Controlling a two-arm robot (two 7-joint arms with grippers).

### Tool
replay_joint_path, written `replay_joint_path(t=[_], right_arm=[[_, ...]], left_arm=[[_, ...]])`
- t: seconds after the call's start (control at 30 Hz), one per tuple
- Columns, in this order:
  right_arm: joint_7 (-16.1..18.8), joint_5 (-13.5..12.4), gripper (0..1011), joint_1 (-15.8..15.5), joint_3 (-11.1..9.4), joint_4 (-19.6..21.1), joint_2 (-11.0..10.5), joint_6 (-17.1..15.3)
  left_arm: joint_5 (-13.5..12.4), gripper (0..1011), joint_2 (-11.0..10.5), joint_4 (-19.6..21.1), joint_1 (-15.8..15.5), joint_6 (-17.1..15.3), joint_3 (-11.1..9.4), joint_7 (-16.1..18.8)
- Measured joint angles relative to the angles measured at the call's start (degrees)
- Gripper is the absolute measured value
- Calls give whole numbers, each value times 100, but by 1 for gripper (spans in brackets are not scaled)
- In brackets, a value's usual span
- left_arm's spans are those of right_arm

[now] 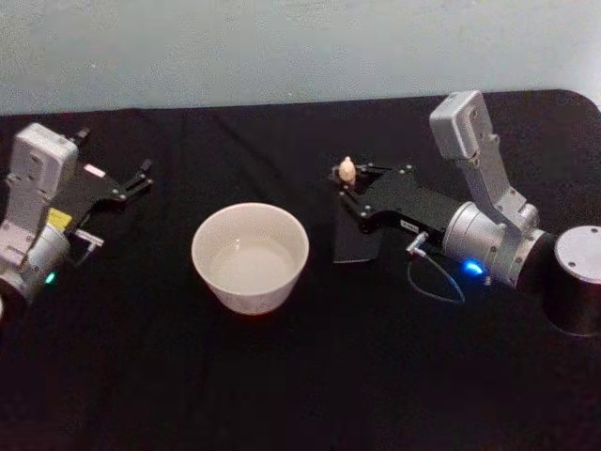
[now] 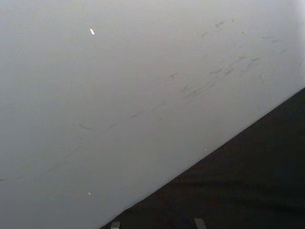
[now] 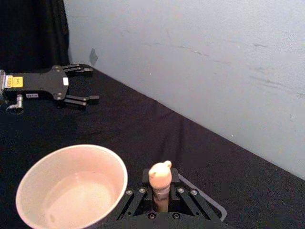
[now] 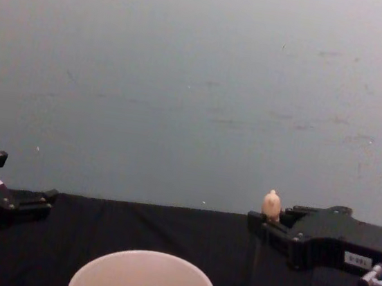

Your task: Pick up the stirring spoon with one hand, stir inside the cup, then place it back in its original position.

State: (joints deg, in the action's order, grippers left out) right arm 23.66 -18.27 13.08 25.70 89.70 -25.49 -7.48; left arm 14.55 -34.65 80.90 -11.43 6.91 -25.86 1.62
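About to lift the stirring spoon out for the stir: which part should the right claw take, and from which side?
Take the stirring spoon by its cream handle, just under the rounded top: that alone stands upright above the dark holder. Best come in level from the robot's right, where the right claw sits; the cup stands to the left.

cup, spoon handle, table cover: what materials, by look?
Cup: smooth cream-white with a faint sheen, likely glazed ceramic, possibly plastic.
Stirring spoon handle: matte cream-beige, rounded; wood or plastic, cannot tell.
Table cover: matte black fabric, judging by its soft creases.
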Motion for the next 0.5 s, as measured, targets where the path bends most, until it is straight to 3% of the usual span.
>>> replay_joint_path(t=[0.5], right_arm=[[-13,36,195,-4,-71,-9,34,78]], left_arm=[[0,1001,0,0,0,0,0,0]])
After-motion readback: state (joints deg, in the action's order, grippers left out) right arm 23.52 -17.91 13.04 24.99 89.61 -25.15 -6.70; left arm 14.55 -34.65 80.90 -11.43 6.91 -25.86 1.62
